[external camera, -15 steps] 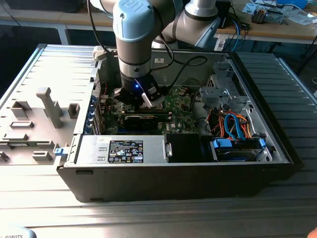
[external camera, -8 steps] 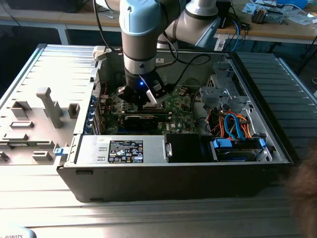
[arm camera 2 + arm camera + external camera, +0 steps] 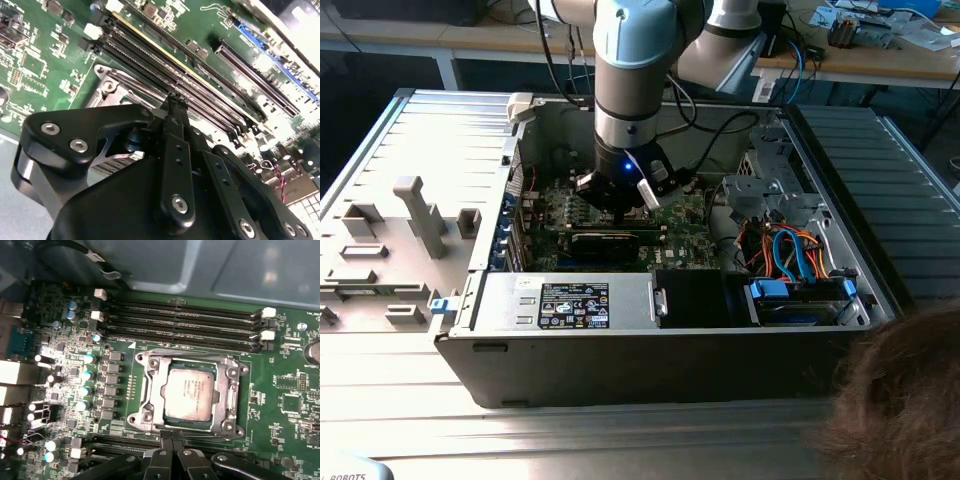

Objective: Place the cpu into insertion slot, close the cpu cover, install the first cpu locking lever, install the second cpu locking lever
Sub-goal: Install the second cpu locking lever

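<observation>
Gripper (image 3: 172, 439) fingers are pressed together with nothing between them, their tips meeting at the edge of the cpu cover (image 3: 227, 390) in the first wrist view. In the second wrist view the same black fingers (image 3: 175, 107) taper to a closed point just above the green circuit board (image 3: 45, 55), beside the long black memory slots (image 3: 200, 95).

In the first wrist view the cpu (image 3: 190, 394) lies flat in the insertion slot (image 3: 147, 392), silver-grey top facing up. It is nearly square, so no long axis stands out; its edges run parallel to the socket's rim and to the rows of memory slots (image 3: 185, 325) beside it. The cover is down over the chip, its metal frame lying around the chip's border and the chip's top showing through the square window. Whether the locking levers are latched I cannot tell.

A column of small silver-topped capacitors (image 3: 87, 375) stands on the board to one side of the socket, well clear of the fingers.

In the exterior view the arm (image 3: 635, 70) reaches straight down into the open computer case (image 3: 650, 340), with the gripper (image 3: 620, 195) low over the board (image 3: 680, 215) near the case's middle. Orange and blue cables (image 3: 790, 250) bunch toward the exterior view's right, and a grey ribbed panel (image 3: 420, 180) lies at the exterior view's left. A person's hair (image 3: 905, 400) shows at the lower right corner of the exterior view.
</observation>
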Robot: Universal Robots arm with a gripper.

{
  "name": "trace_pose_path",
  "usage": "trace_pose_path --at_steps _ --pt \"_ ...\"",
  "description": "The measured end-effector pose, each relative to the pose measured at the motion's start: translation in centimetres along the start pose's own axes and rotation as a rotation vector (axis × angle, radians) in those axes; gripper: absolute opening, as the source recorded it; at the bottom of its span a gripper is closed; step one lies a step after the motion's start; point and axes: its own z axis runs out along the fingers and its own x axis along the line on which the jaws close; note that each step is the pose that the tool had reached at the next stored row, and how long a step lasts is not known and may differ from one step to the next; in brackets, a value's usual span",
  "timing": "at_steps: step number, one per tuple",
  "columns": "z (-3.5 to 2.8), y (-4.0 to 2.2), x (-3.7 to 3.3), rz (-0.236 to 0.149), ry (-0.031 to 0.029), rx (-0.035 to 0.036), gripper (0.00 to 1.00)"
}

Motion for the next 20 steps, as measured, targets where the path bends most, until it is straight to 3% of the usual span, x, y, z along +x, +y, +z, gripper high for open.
trace_pose_path --at_steps 3,20 --pt "-0.01 -0.02 -0.16 0.000 0.0023 0.0007 0.11" --pt "-0.01 -0.06 -0.50 0.000 0.0027 0.0019 0.11"
